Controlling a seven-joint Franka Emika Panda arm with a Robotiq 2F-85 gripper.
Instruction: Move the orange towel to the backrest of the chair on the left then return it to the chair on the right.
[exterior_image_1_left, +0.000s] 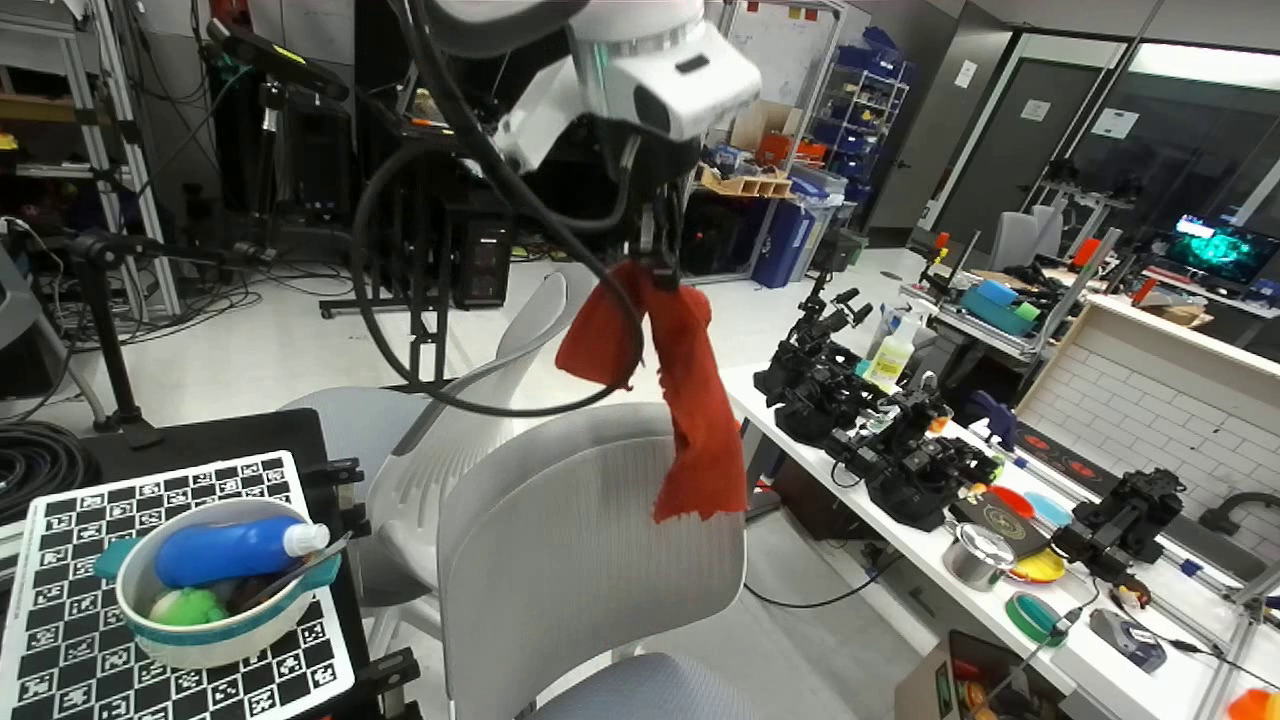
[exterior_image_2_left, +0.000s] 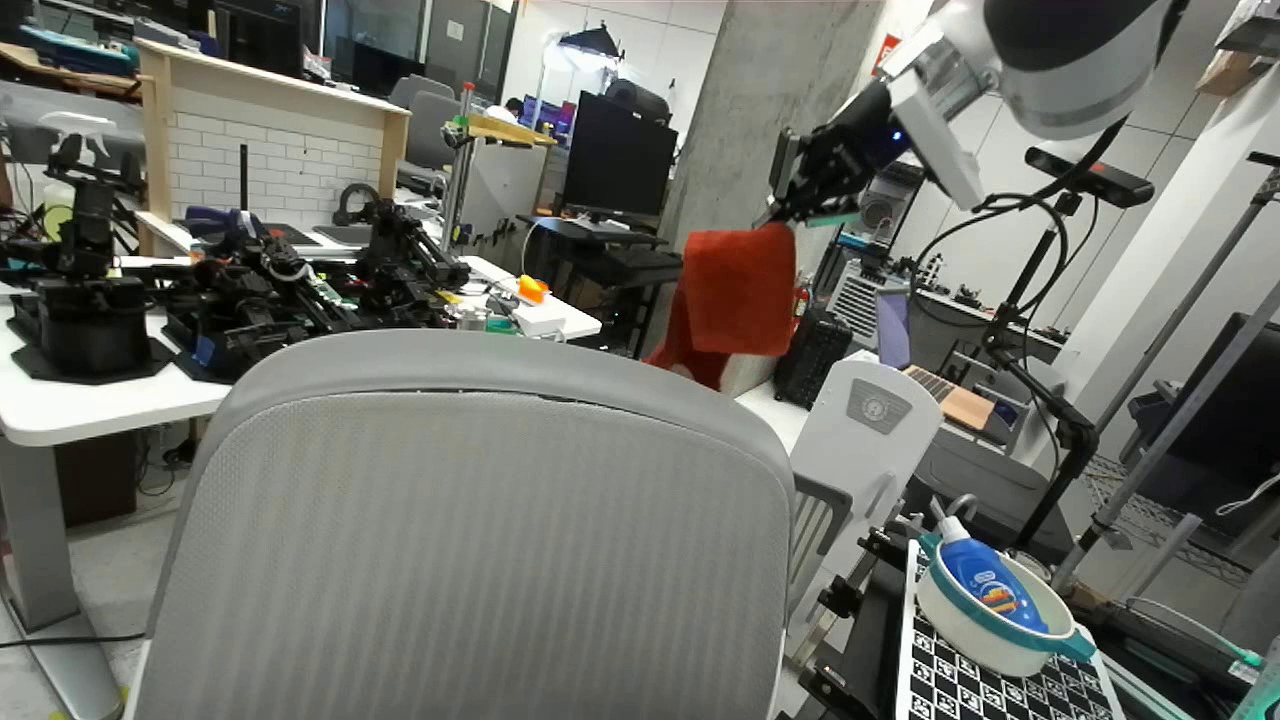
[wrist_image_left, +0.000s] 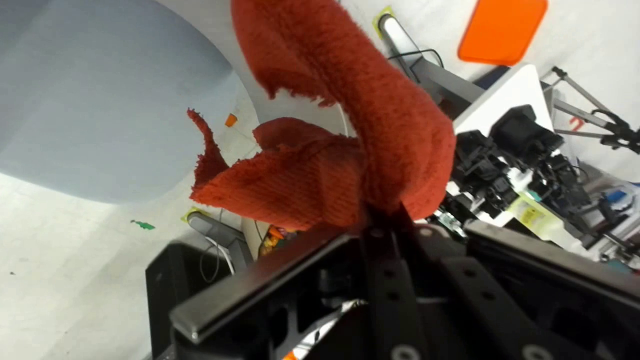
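The orange towel (exterior_image_1_left: 700, 420) hangs folded from my gripper (exterior_image_1_left: 655, 275). It also shows in an exterior view (exterior_image_2_left: 740, 290) and in the wrist view (wrist_image_left: 300, 185). My gripper (exterior_image_2_left: 770, 218) is shut on the towel's upper part; its fingertips (wrist_image_left: 387, 215) are partly hidden by the cloth. The near grey chair (exterior_image_1_left: 580, 540) has its backrest below the gripper. The towel's longer end overlaps its upper right in view; I cannot tell whether they touch. That backrest fills the front of an exterior view (exterior_image_2_left: 480, 540). A second grey chair (exterior_image_1_left: 535, 325) stands to the left, turned sideways.
A white table (exterior_image_1_left: 900, 520) with black robot arms stands right of the near chair. A bowl (exterior_image_1_left: 200, 650) holding a blue bottle (exterior_image_1_left: 230, 550) sits on a checkered board (exterior_image_1_left: 60, 560) at left. A black cable (exterior_image_1_left: 365, 300) loops beside the gripper. An orange mat (wrist_image_left: 502, 30) lies on the floor.
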